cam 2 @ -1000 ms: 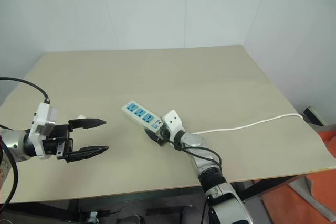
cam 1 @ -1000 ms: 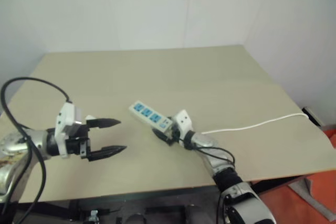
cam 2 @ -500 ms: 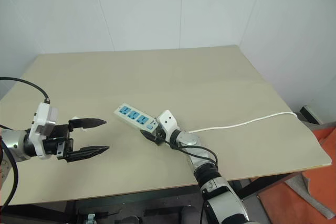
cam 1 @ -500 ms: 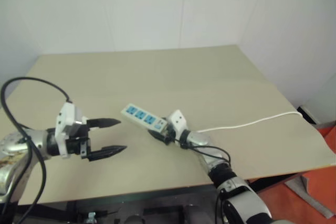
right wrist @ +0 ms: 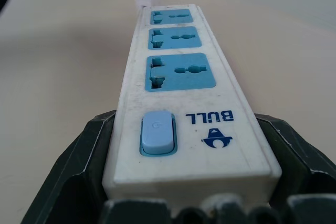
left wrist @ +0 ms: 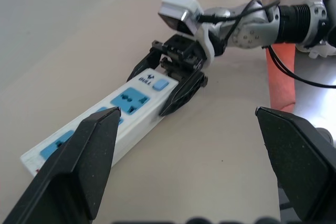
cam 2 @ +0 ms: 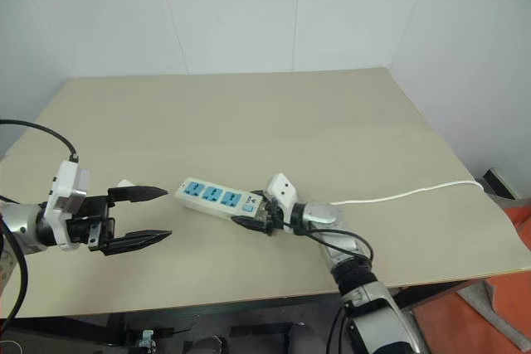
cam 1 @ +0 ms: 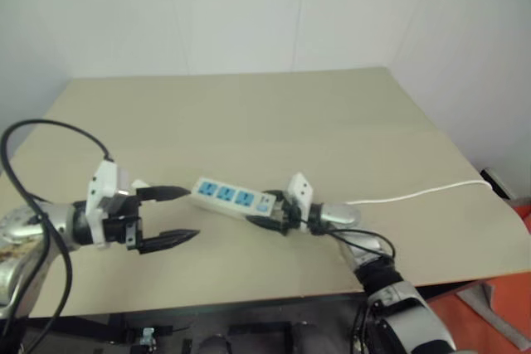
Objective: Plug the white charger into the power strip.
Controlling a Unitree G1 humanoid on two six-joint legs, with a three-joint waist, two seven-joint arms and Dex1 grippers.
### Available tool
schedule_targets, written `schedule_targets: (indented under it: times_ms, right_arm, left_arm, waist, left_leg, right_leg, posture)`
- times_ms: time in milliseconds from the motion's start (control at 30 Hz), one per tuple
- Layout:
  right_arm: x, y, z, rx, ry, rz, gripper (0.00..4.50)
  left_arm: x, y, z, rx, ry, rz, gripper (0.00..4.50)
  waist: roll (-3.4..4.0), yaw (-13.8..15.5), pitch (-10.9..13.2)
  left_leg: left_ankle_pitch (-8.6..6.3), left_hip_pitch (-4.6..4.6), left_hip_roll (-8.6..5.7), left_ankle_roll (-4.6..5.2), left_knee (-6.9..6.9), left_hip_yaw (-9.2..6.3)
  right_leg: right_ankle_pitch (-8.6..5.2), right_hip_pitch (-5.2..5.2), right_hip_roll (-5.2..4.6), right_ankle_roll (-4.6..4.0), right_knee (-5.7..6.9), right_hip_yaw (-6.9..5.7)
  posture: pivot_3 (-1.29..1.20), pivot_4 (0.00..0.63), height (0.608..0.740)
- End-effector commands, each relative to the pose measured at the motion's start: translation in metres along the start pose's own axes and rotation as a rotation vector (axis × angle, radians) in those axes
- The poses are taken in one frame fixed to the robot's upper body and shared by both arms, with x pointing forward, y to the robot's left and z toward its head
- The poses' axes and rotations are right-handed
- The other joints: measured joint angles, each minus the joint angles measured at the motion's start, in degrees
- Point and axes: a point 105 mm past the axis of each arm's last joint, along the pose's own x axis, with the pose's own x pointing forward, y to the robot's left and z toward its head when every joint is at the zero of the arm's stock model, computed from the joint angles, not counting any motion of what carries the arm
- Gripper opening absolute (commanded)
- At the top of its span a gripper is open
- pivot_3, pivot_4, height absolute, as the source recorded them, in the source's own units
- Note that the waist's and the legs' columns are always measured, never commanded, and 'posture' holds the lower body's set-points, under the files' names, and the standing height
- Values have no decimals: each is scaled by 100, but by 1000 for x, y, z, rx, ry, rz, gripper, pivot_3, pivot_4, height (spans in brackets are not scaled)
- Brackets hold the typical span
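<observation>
Here the right gripper [cam 2: 250,220] is clamping the switch end of the long white power strip with blue sockets [cam 2: 217,199], while the left gripper [cam 2: 149,215] is hanging wide open, holding nothing, well above the beige table [cam 2: 249,122].

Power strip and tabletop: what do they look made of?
The long white power strip with blue sockets looks like moulded hard plastic, semi-gloss: smooth rounded edges, faint scuffs. The beige table looks like matte laminate or painted board, flat and even in colour; I can't tell which.

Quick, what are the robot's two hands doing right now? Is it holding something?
Left gripper: open, holding nothing.
Right gripper: closed on the switch end of the power strip.
</observation>
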Motion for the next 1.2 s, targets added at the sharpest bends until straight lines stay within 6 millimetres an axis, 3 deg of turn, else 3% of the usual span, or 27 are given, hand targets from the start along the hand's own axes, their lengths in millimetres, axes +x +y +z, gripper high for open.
schedule_targets:
  times_ms: [33, 267, 467, 667, 900, 1000, 1200]
  right_arm:
    - [-2, 13, 18, -34, -51, 123, 3413]
    - [1, 22, 10, -34, -26, 206, 3413]
    - [3, 18, -2, -22, -13, 193, 3413]
    - [2, 18, -8, -42, 8, 222, 3413]
    - [6, 17, -6, -58, 9, 245, 3413]
    - [6, 16, -6, -59, 14, 248, 3413]
    - [4, 17, -9, -57, 24, 248, 3413]
  left_arm:
    - [-10, 7, 8, 58, 31, 24, 4500]
    - [-26, 24, 4, 113, 147, 39, 4500]
    - [-35, 38, 4, 172, 236, 5, 4500]
    - [-55, 85, -6, 424, 600, -6, 4500]
    - [-38, 127, 13, 717, 787, -136, 4500]
    - [-30, 134, 11, 791, 880, -223, 4500]
    - [-24, 134, -4, 764, 999, -367, 4500]
  waist:
    - [1, 0, 0]
    - [2, -2, 2]
    - [1, 4, 3]
    - [1, 20, 3]
    - [-2, 45, 2]
    - [-2, 8, 3]
    - [-3, -4, 3]
  left_leg:
    - [0, 3, 0, 0, 0, 1]
    - [0, 6, 0, 0, 0, 8]
    - [0, 5, 0, 0, 0, 10]
    - [0, 7, 0, 0, 1, 12]
    - [0, -8, -2, 1, 11, 13]
    - [0, -14, -3, 1, 15, 15]
    - [-1, -16, -3, 3, 17, 21]
  right_leg:
    - [0, 2, 0, 0, 0, 0]
    - [0, 0, 1, -1, 1, 5]
    - [1, 0, 2, -2, 2, 6]
    - [2, 1, 5, -3, 2, 7]
    - [5, -2, 7, -7, 1, 10]
    - [7, -5, 7, -9, 4, 12]
    - [5, -11, 8, -6, 11, 24]
  posture:
    - [0, 150, 740]
    - [0, 150, 740]
    - [0, 150, 740]
    - [0, 150, 740]
    - [0, 150, 740]
    - [0, 150, 740]
    - [0, 150, 740]
